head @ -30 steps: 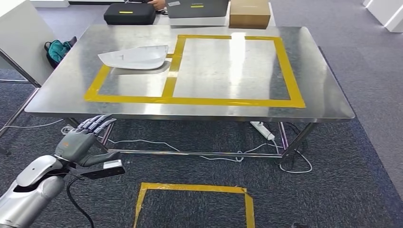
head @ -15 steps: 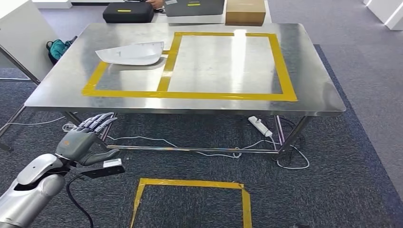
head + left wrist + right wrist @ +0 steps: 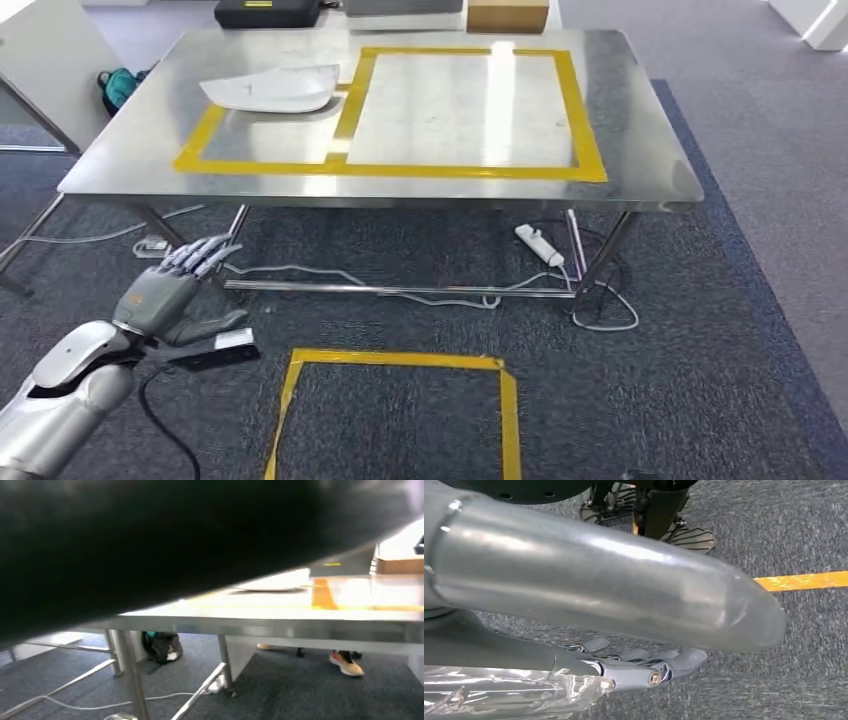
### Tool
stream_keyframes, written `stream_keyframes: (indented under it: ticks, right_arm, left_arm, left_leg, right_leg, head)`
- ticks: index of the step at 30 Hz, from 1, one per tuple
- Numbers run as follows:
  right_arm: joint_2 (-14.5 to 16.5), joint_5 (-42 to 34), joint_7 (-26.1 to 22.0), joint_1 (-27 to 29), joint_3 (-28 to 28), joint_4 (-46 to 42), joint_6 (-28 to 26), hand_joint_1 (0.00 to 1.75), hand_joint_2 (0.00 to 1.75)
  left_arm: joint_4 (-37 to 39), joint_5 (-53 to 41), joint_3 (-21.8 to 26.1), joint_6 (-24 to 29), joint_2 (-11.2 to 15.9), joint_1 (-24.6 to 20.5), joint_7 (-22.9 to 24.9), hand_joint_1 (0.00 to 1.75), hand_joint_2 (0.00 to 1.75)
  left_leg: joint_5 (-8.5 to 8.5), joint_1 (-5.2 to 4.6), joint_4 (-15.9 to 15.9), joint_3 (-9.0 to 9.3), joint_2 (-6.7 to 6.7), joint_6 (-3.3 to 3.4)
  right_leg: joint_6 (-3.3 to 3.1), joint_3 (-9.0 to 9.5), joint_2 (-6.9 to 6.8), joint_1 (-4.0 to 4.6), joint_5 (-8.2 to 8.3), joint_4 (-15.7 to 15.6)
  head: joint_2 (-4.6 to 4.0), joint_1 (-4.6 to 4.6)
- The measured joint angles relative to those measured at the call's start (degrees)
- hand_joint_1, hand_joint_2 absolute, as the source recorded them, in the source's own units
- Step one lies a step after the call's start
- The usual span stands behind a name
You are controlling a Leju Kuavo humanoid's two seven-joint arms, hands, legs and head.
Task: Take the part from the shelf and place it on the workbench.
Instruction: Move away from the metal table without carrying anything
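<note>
The bench (image 3: 640, 130) is shiny silver with yellow tape (image 3: 585, 150) lines making boxes. The part (image 3: 268, 88) on it is white. The carpet (image 3: 700, 380) is dark grey-blue, with another yellow tape square (image 3: 395, 358). The left hand (image 3: 160, 297) is grey. A bag (image 3: 117, 85) is teal. A box (image 3: 507, 14) is brown.

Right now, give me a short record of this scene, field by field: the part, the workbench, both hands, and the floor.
part: white curved shell, lying on the workbench across the back edge of the smaller taped box
workbench: steel table marked with yellow tape
left hand: empty, fingers spread, below the table edge
right hand: hanging over carpet, fingers extended, holding nothing
floor: yellow tape square, cables, power strip
</note>
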Motion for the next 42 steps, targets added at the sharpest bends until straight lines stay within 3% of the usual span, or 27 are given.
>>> stream_keyframes:
  ticks: [2,3,5,7,8,9,11,13,14,15,17,19,22,23,24,25,27,29,30,32,33,35,37,38,39,40,42]
  right_arm:
    - [0.0,0.0,0.0,0.1,-0.1,0.0,0.1,0.00,0.00]
    - [0.0,0.0,0.0,0.2,-0.2,0.0,0.1,0.00,0.00]
    - [-0.1,0.0,0.1,0.3,-0.3,0.0,0.0,0.00,0.00]
    - [-0.1,0.1,0.2,0.3,-0.3,-0.1,-0.1,0.00,0.00]
    - [-0.2,0.1,0.2,0.2,-0.3,-0.1,-0.2,0.00,0.00]
    - [-0.2,0.2,0.2,0.2,-0.3,-0.1,-0.2,0.00,0.00]
    - [-0.3,0.2,0.3,0.2,-0.3,-0.1,-0.3,0.00,0.00]
    - [-0.3,0.3,0.3,0.0,-0.3,-0.2,-0.4,0.00,0.00]
    - [-0.3,0.3,0.3,-0.1,-0.3,-0.2,-0.4,0.00,0.00]
    - [-0.3,0.3,0.4,-0.2,-0.3,-0.2,-0.4,0.00,0.00]
    - [-0.3,0.3,0.4,-0.1,-0.3,-0.2,-0.4,0.00,0.00]
    - [-0.4,0.3,0.4,-0.1,-0.3,-0.3,-0.4,0.00,0.00]
    - [-0.4,0.3,0.4,-0.1,-0.3,-0.3,-0.5,0.00,0.00]
    - [-0.4,0.3,0.4,0.0,-0.3,-0.3,-0.5,0.00,0.00]
    - [-0.4,0.3,0.5,0.1,-0.3,-0.3,-0.5,0.00,0.00]
    - [-0.4,0.3,0.5,0.1,-0.3,-0.3,-0.5,0.00,0.00]
    - [-0.4,0.3,0.6,0.2,-0.3,-0.3,-0.5,0.00,0.00]
    - [-0.4,0.3,0.6,0.1,-0.3,-0.3,-0.6,0.00,0.00]
    - [-0.4,0.3,0.6,0.1,-0.3,-0.3,-0.6,0.00,0.00]
    - [-0.4,0.4,0.7,0.3,-0.3,-0.3,-0.6,0.00,0.00]
    - [-0.4,0.4,0.7,0.4,-0.3,-0.3,-0.5,0.00,0.00]
    - [-0.4,0.4,0.7,0.6,-0.3,-0.3,-0.5,0.00,0.00]
    - [-0.3,0.4,0.8,0.5,-0.3,-0.3,-0.5,0.00,0.00]
    - [-0.3,0.4,0.8,0.5,-0.3,-0.3,-0.4,0.00,0.00]
    - [-0.4,0.4,0.8,0.6,-0.3,-0.3,-0.4,0.00,0.00]
    - [-0.4,0.4,0.8,0.6,-0.3,-0.3,-0.4,0.00,0.00]
    - [-0.4,0.4,0.8,0.6,-0.4,-0.4,-0.4,0.00,0.00]
  left_arm:
    - [0.0,0.0,0.0,0.0,-0.1,0.0,0.0,0.00,0.00]
    - [0.1,0.0,0.0,0.0,-0.1,0.0,0.0,0.00,0.00]
    - [0.1,0.0,-0.1,0.0,-0.2,0.1,0.0,0.00,0.00]
    - [0.1,0.0,-0.1,0.0,-0.3,0.3,0.0,0.00,0.00]
    - [0.2,0.0,-0.1,0.0,-0.3,0.4,0.0,0.00,0.00]
    - [0.3,0.0,-0.1,0.0,-0.3,0.5,0.0,0.00,0.00]
    - [0.3,0.0,-0.1,0.0,-0.4,0.7,0.0,0.00,0.00]
    - [0.3,0.0,0.0,0.0,-0.3,0.7,0.0,0.00,0.00]
    - [0.3,0.0,0.0,0.1,-0.3,0.7,0.0,0.00,0.00]
    - [0.3,0.1,0.1,0.1,-0.3,0.7,0.0,0.00,0.00]
    - [0.4,0.1,0.1,0.1,-0.2,0.7,0.0,0.00,0.00]
    - [0.4,0.1,0.1,0.1,-0.2,0.8,0.0,0.00,0.00]
    - [0.4,0.2,0.1,0.1,-0.1,1.1,0.0,0.00,0.00]
    - [0.4,0.2,0.1,0.1,-0.1,1.2,0.1,0.00,0.00]
    - [0.4,0.3,0.1,0.1,-0.1,1.4,0.1,0.00,0.00]
    - [0.4,0.3,0.1,0.1,-0.1,1.5,0.1,0.00,0.00]
    - [0.4,0.4,0.2,0.1,-0.1,1.5,0.1,0.00,0.00]
    - [0.4,0.4,0.4,0.2,-0.1,1.4,0.1,0.00,0.00]
    - [0.4,0.5,0.5,0.2,-0.1,1.4,0.1,0.00,0.00]
    - [0.4,0.6,0.6,0.2,-0.1,1.5,0.1,0.00,0.00]
    - [0.4,0.7,0.6,0.2,-0.1,1.6,0.1,0.00,0.00]
    - [0.4,0.8,0.7,0.2,-0.1,1.7,0.1,0.00,0.00]
    - [0.4,0.8,0.7,0.2,-0.1,1.9,0.1,0.00,0.00]
    - [0.4,0.8,0.8,0.2,-0.1,2.0,0.1,0.00,0.00]
    - [0.4,0.8,0.8,0.2,-0.1,2.1,0.1,0.00,0.00]
    - [0.4,0.8,0.8,0.2,-0.1,2.3,0.2,0.00,0.00]
    - [0.4,0.7,0.9,0.2,-0.1,2.3,0.3,0.00,0.00]
  left_leg:
    - [0.92,-0.06,-0.5,-0.58,0.08,0.52]
    - [1.57,0.01,-0.6,-1.05,0.15,0.94]
    - [2.99,0.22,-0.8,-2.38,0.26,1.56]
    - [4.34,0.22,-0.7,-4.04,0.28,1.75]
    - [5.02,0.22,-0.6,-4.92,0.29,1.71]
    - [5.71,0.22,-0.6,-5.81,0.31,1.61]
    - [6.99,0.27,-0.4,-7.50,0.31,1.26]
    - [8.00,0.17,-0.1,-8.71,0.26,0.70]
    - [8.50,0.10,0.0,-9.01,0.25,0.40]
    - [9.00,0.07,0.1,-9.20,0.24,0.10]
    - [9.72,0.17,0.1,-9.45,0.21,-0.52]
    - [7.25,0.28,2.0,-10.52,0.15,-1.19]
    - [-0.84,0.47,12.6,-13.77,0.13,-1.91]
    - [-2.05,0.51,15.7,-14.28,0.13,-2.02]
    - [-2.03,0.52,17.2,-13.99,0.13,-2.04]
    - [-0.94,0.54,16.4,-12.57,0.13,-1.99]
    - [1.30,0.54,9.5,-6.86,0.13,-1.74]
    - [1.33,0.43,1.9,-1.45,0.06,-1.21]
    - [1.00,0.33,0.1,-0.31,0.02,-0.89]
    - [1.49,0.22,-0.4,-0.70,0.06,-0.01]
    - [1.93,0.25,-0.5,-1.13,0.11,0.48]
    - [3.08,0.39,-0.7,-2.19,0.20,1.37]
    - [4.15,0.29,-0.6,-3.51,0.19,1.70]
    - [4.67,0.23,-0.6,-4.18,0.20,1.71]
    - [5.18,0.17,-0.6,-4.81,0.22,1.68]
    - [5.64,0.13,-0.5,-5.38,0.22,1.61]
    - [6.38,0.10,-0.4,-6.19,0.21,1.34]
  right_leg:
    - [0.72,-0.20,-0.09,-0.17,0.73,-0.4]
    - [1.05,-0.66,-0.15,-0.21,-0.32,0.2]
    - [1.56,-2.34,-0.30,-0.29,-5.48,4.9]
    - [1.95,-4.05,-0.38,-0.33,-10.45,12.6]
    - [2.08,-4.19,-0.38,-0.34,-11.05,15.3]
    - [2.16,-3.44,-0.39,-0.35,-10.36,16.4]
    - [2.20,1.15,-0.43,-0.44,-7.57,12.5]
    - [1.96,7.72,-0.36,-0.46,-7.79,4.1]
    - [1.69,9.60,-0.30,-0.42,-8.55,1.1]
    - [1.29,10.39,-0.21,-0.30,-9.19,-0.5]
    - [0.22,9.48,-0.26,-0.28,-8.63,-0.8]
    - [-0.89,8.64,-0.43,-0.44,-7.50,-0.8]
    - [-1.50,6.34,-0.52,-0.50,-5.36,-0.7]
    - [-1.46,5.44,-0.52,-0.49,-4.67,-0.7]
    - [-1.40,4.55,-0.52,-0.48,-4.00,-0.7]
    - [-1.30,3.72,-0.51,-0.50,-3.35,-0.6]
    - [-0.93,2.30,-0.46,-0.52,-2.08,-0.6]
    - [-0.32,1.43,-0.41,-0.40,-0.96,-0.6]
    - [0.02,1.24,-0.40,-0.36,-0.41,-0.6]
    - [0.75,1.03,-0.39,-0.46,0.63,-1.0]
    - [1.09,0.64,-0.41,-0.54,0.30,-0.7]
    - [1.62,-0.98,-0.44,-0.62,-3.33,2.8]
    - [1.95,-3.33,-0.48,-0.60,-8.66,10.5]
    - [2.05,-4.08,-0.48,-0.59,-10.04,14.0]
    - [2.03,-3.98,-0.48,-0.57,-10.18,15.9]
    - [1.94,-2.79,-0.48,-0.54,-9.37,15.5]
    - [1.49,2.76,-0.49,-0.47,-7.27,8.7]
  head:
    - [0.00,-0.11]
    - [0.00,-0.05]
    - [0.00,0.19]
    - [0.00,0.39]
    - [0.00,0.39]
    - [0.00,0.40]
    - [0.00,0.40]
    - [0.00,0.38]
    - [0.00,0.36]
    - [0.00,0.34]
    - [0.00,0.37]
    - [0.00,0.24]
    - [0.00,-0.04]
    - [0.00,-0.04]
    - [0.00,-0.05]
    - [0.00,-0.05]
    - [0.00,-0.07]
    - [0.00,-0.01]
    - [0.00,-0.06]
    - [0.00,-0.12]
    - [0.00,-0.13]
    - [0.00,0.16]
    - [0.00,0.40]
    - [0.00,0.41]
    - [0.00,0.41]
    - [0.00,0.42]
    - [0.00,0.42]
